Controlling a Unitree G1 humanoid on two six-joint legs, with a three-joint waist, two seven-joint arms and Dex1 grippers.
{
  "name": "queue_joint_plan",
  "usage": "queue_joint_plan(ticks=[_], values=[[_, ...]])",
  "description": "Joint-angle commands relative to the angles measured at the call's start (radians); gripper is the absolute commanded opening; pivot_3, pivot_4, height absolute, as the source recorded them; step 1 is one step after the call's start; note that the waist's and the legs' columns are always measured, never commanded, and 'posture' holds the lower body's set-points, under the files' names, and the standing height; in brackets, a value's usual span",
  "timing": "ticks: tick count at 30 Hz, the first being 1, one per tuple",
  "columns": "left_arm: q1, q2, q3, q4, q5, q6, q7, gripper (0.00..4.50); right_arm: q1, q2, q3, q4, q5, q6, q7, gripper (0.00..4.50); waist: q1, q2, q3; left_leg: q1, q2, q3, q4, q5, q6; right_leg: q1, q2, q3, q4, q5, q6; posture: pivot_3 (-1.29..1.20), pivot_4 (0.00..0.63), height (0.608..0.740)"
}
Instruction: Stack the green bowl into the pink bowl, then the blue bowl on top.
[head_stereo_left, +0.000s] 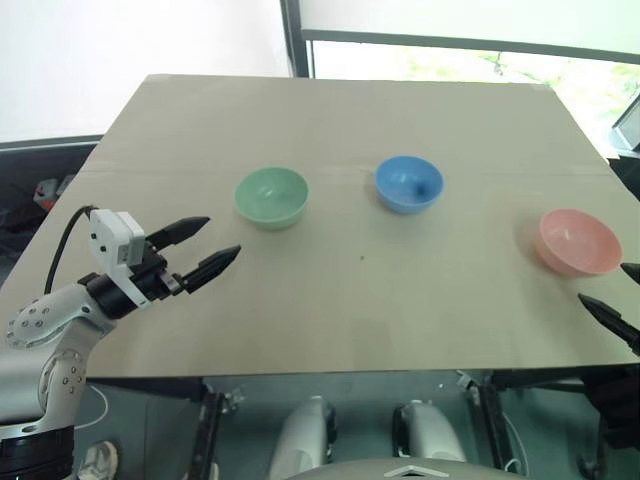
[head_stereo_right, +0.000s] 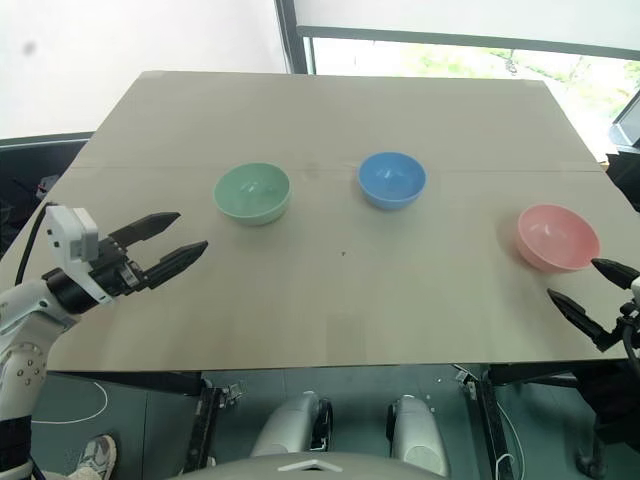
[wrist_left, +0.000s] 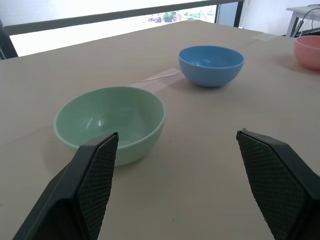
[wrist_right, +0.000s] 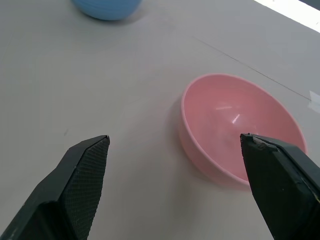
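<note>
Three bowls stand apart and upright on the tan table (head_stereo_left: 350, 130). The green bowl (head_stereo_left: 271, 196) is left of centre, the blue bowl (head_stereo_left: 408, 183) sits in the middle, and the pink bowl (head_stereo_left: 577, 241) is near the right edge. My left gripper (head_stereo_left: 216, 243) hovers open just short of the green bowl (wrist_left: 110, 120), fingers pointing toward it, nothing between them. My right gripper (head_stereo_right: 588, 284) is open at the table's front right, close beside the pink bowl (wrist_right: 240, 127), which lies ahead of its empty fingers.
The table's front edge (head_stereo_left: 330, 370) runs just behind both grippers. A window frame (head_stereo_left: 450, 40) stands beyond the far edge. A wide bare stretch of tabletop (head_stereo_left: 400, 290) lies between the grippers.
</note>
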Motion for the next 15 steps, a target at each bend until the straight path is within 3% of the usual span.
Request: queue_joint_plan(ticks=[1, 9, 15], values=[[-0.038, 0.008, -0.016, -0.016, -0.008, 0.003, -0.017, 4.01, -0.039, -0.01, -0.01, -0.017, -0.012, -0.006, -0.023, 4.39, 0.0, 0.0, 0.0, 0.0, 0.0, 0.0, 0.0, 0.0, 0.0, 0.0, 0.0, 0.0, 0.0, 0.0, 0.0, 0.0, 0.15, 0.74], [-0.125, -0.042, -0.091, -0.025, -0.025, 0.045, -0.003, 4.01, -0.097, 0.019, 0.058, -0.084, -0.095, 0.042, -0.143, 4.39, 0.0, 0.0, 0.0, 0.001, 0.0, 0.001, 0.0, 0.002, -0.003, 0.0, 0.0, 0.001, 0.001, 0.001, 0.001, 0.0, 0.15, 0.74], [-0.183, -0.063, -0.156, -0.053, -0.056, 0.03, -0.091, 4.01, -0.211, -0.013, 0.201, -0.024, -0.232, 0.104, -0.215, 4.39, -0.002, 0.0, 0.0, 0.001, 0.0, 0.002, 0.0, 0.002, -0.003, 0.0, 0.0, 0.002, 0.001, 0.001, 0.001, 0.0, 0.15, 0.74]])
